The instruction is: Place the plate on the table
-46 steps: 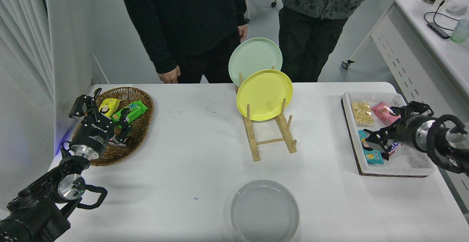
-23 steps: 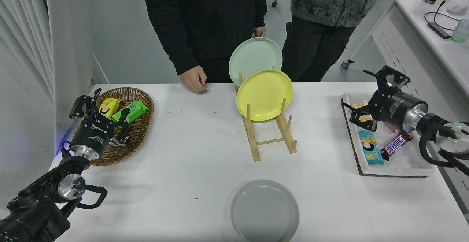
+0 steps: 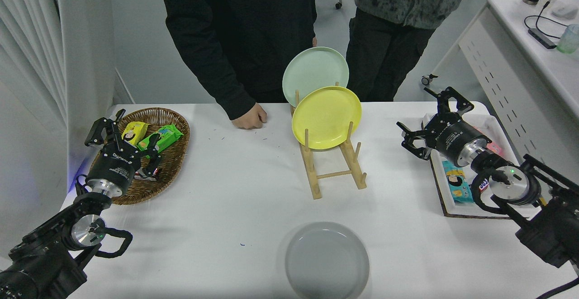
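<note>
The light-grey plate (image 3: 326, 260) lies flat on the white table (image 3: 226, 190) near its front edge, in the middle. Nothing touches it. My right gripper (image 3: 429, 119) is open and empty, above the table's right side by the tray's left edge, well away from the grey plate. My left gripper (image 3: 121, 135) is parked over the wicker basket at the left, open. A yellow plate (image 3: 326, 117) and a pale mint-green plate (image 3: 315, 75) stand upright in the wooden rack (image 3: 334, 168).
A wicker basket (image 3: 174, 168) with snack packets sits at the left. A white tray (image 3: 493, 201) with snacks sits at the right. Two people stand at the far side; one person's fist (image 3: 248, 119) rests on the table near the rack.
My right gripper has risen from over the tray and swung left and farther away, to the tray's left edge. The person in black has moved a hand onto the table. The grey plate has not moved.
</note>
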Controlling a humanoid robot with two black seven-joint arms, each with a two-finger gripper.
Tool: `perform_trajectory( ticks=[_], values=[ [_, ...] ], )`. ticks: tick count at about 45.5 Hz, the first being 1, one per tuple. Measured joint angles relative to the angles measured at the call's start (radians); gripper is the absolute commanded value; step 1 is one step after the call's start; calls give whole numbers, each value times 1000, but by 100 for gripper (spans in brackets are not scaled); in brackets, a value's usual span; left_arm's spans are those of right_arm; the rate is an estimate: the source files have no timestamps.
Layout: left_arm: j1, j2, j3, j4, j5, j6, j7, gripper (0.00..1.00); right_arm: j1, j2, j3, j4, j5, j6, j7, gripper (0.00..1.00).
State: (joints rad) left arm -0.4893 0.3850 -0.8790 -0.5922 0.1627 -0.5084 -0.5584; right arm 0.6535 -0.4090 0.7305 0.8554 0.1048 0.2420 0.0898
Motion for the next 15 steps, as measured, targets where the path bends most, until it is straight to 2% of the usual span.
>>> perform_trajectory(
  ticks=[15],
  values=[
    [0,0,0,0,0,0,0,98,-31,84,12,-108,-8,116,26,99]
  ],
)
